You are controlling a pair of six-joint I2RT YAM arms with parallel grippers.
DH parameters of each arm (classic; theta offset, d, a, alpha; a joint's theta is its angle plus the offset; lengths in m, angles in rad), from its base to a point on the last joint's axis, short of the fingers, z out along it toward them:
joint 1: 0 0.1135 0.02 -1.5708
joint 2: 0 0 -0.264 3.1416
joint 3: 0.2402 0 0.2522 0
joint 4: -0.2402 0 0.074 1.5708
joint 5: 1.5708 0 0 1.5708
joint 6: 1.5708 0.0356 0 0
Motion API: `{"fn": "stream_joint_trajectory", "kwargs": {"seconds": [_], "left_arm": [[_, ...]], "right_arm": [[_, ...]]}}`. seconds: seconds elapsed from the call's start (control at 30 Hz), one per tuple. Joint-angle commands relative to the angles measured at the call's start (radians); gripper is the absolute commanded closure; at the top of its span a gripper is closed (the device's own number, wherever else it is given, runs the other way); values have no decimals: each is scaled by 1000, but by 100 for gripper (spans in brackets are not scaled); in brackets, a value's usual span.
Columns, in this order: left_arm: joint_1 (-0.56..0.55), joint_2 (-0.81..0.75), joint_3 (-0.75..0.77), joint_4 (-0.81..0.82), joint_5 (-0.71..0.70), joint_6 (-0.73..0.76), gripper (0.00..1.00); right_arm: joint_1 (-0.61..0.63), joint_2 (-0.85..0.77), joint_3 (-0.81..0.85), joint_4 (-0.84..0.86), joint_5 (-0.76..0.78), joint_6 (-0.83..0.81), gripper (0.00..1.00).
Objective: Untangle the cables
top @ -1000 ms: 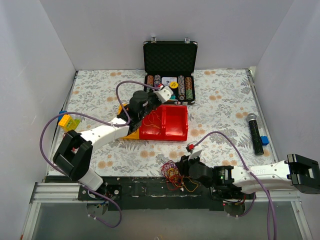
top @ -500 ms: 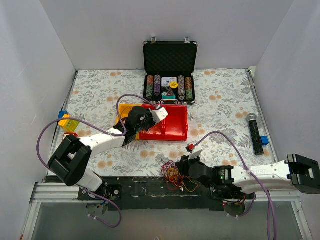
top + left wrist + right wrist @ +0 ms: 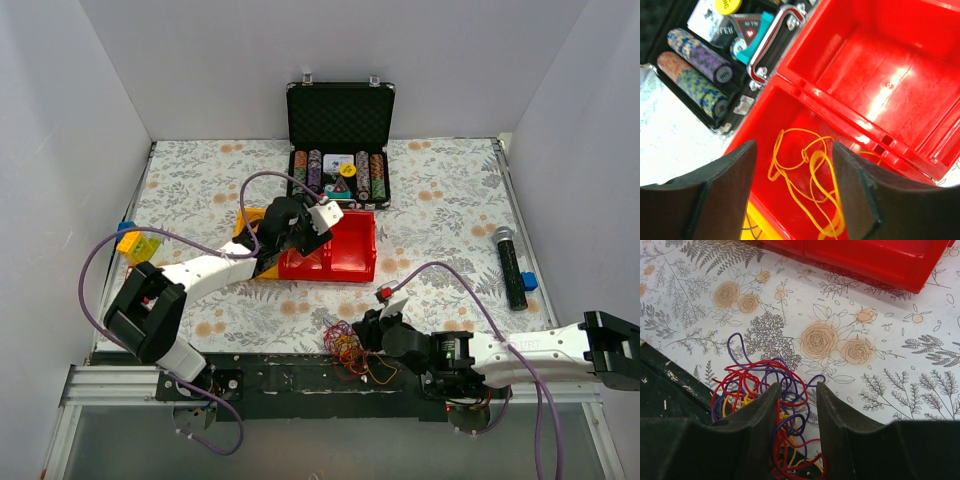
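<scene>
The left gripper hangs over the left compartment of a red bin, which stands mid-surface just in front of an open poker chip case. In the left wrist view its jaws are released and spread wide, with nothing between them. Below them one loose yellow cable lies in loops on the floor of that compartment, on the side of the bin's dividing wall nearer the camera; the chip case borders the bin's far side. The remaining cables sit as one tangle at the near edge of the floral surface, partly over the dark base rail. The right gripper is at the right side of this tangle. In the right wrist view its jaws stand a narrow gap apart, straddling red, purple and yellow strands of the tangle; whether they pinch any strand cannot be told. A microphone lies well apart at the right.
</scene>
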Motion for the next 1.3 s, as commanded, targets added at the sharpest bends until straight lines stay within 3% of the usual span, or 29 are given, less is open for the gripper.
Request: {"fn": "stream_joint_trajectory", "kwargs": {"seconds": [0.0, 0.07, 0.23, 0.37, 0.47, 0.57, 0.7, 0.97, 1.27], "left_arm": [[1, -79, 87, -95, 29, -7, 30], [1, -99, 100, -162, 46, 5, 16], [2, -172, 106, -215, 46, 7, 11], [-5, -281, 112, -345, 250, -7, 2], [-80, -364, 55, -446, 361, 17, 2], [-200, -404, -41, -457, 372, 22, 2], [-277, -389, -86, -430, 417, -13, 2], [-292, -384, -101, -324, 431, -78, 2], [-292, -416, -94, -265, 473, -261, 2]], "right_arm": [[5, -32, 36, -8, 44, -8, 58], [5, -43, 35, -10, 46, -9, 58], [5, -75, 27, -19, 51, -8, 58], [5, -104, 15, -25, 51, -9, 58], [5, -117, 7, -24, 54, -6, 58], [5, -118, 15, -21, 57, -12, 59], [5, -149, 52, 5, 32, -49, 66], [5, -216, 131, 99, -67, -163, 79], [5, -195, 194, 188, -133, -213, 79]]}}
